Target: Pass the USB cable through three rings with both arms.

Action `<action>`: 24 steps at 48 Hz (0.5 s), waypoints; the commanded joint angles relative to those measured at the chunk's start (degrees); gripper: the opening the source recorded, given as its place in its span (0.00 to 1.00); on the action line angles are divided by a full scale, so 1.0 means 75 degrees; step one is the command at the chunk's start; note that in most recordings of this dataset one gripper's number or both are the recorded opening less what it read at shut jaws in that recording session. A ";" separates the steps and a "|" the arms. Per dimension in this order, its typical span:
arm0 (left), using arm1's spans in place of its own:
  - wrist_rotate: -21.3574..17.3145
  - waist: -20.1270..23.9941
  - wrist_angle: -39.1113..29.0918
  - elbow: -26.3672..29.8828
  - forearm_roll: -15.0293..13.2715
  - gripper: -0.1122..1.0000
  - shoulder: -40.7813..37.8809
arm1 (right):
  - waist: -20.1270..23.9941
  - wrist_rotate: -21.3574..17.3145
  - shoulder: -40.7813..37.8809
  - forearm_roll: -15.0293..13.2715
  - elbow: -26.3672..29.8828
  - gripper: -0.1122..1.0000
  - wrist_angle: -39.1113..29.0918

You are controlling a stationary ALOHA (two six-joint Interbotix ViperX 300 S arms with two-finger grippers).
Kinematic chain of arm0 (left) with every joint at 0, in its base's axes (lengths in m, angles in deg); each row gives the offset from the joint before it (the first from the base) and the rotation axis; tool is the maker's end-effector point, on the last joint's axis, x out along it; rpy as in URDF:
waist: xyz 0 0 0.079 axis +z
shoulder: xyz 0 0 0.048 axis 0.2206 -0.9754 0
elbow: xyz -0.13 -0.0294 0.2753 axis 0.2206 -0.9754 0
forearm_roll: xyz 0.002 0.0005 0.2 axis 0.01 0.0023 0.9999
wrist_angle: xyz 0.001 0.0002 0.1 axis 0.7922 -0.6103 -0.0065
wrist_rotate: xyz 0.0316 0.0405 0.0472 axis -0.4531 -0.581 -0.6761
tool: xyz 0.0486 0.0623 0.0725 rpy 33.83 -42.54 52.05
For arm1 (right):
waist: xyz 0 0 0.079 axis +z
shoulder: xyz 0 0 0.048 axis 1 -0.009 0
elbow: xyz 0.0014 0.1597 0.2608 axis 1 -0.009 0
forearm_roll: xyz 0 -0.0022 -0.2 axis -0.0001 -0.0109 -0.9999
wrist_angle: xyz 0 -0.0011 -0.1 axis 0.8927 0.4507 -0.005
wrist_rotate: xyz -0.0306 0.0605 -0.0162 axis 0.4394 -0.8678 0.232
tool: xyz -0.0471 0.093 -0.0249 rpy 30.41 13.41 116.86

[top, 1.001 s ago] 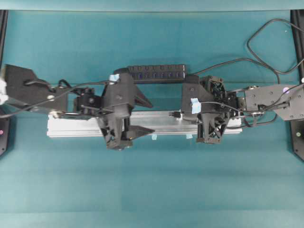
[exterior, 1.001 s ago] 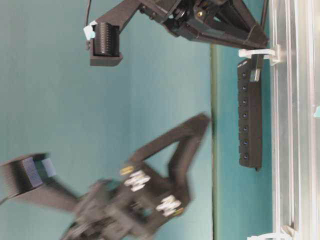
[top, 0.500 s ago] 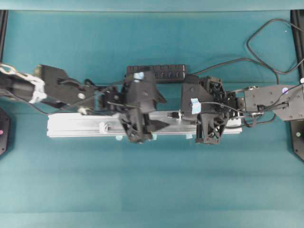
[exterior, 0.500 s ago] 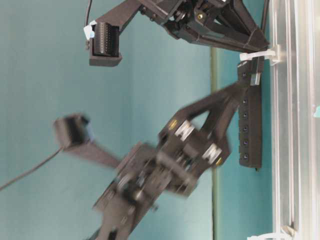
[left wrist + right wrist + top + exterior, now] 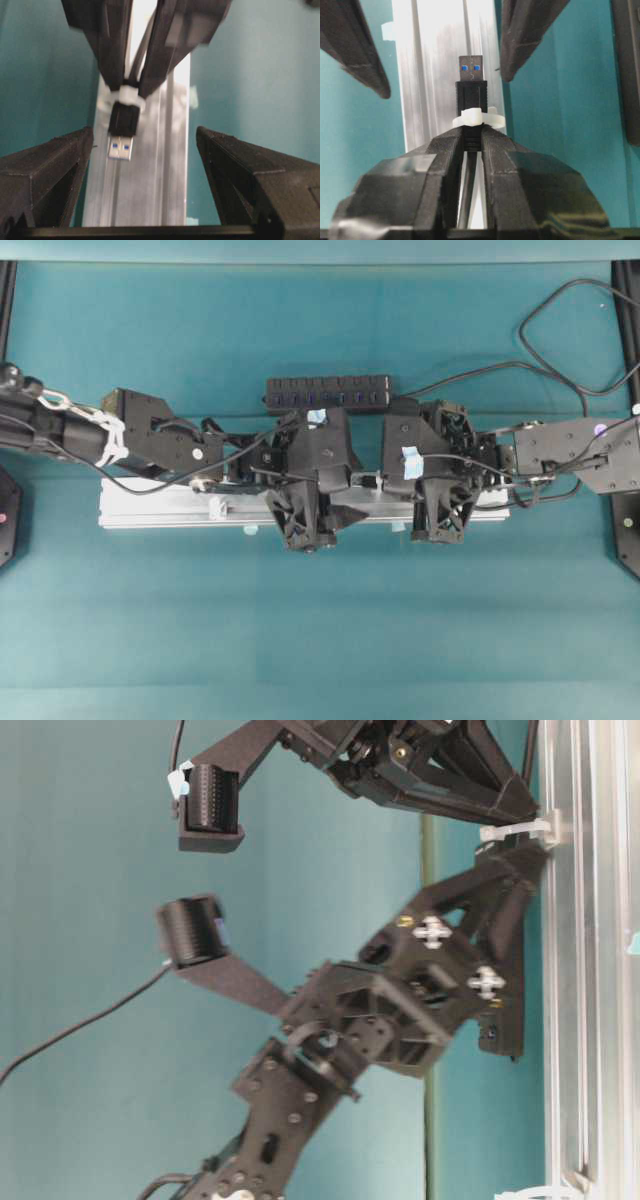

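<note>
One USB cable (image 5: 471, 97), two grippers, one ring (image 5: 479, 118) in wrist view.
Right gripper (image 5: 472, 142) clamps the cable; left gripper (image 5: 145, 150), jaws apart, faces the plug at 12 o'clock.

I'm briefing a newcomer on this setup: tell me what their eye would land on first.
First, the USB plug poking through a white ring, pinched from behind by the shut right gripper over the silver rail. Next, the left gripper, its jaws wide open to either side of the plug. In the overhead view both meet mid-rail, below the black hub.
</note>
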 commanded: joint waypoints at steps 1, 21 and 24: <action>0.0012 0.0000 0.0094 0.0059 0.0012 0.91 0.0012 | 0.0047 0.0000 0.0035 0.0012 0.0047 0.05 0.0070; -0.0047 0.0152 0.0117 0.0164 0.0012 0.91 -0.0012 | 0.0094 0.0000 0.0059 0.0012 0.0047 0.05 0.0082; -0.0059 0.0152 0.0117 0.0176 0.0012 0.91 -0.0023 | 0.0094 0.0000 0.0059 0.0012 0.0047 0.05 0.0117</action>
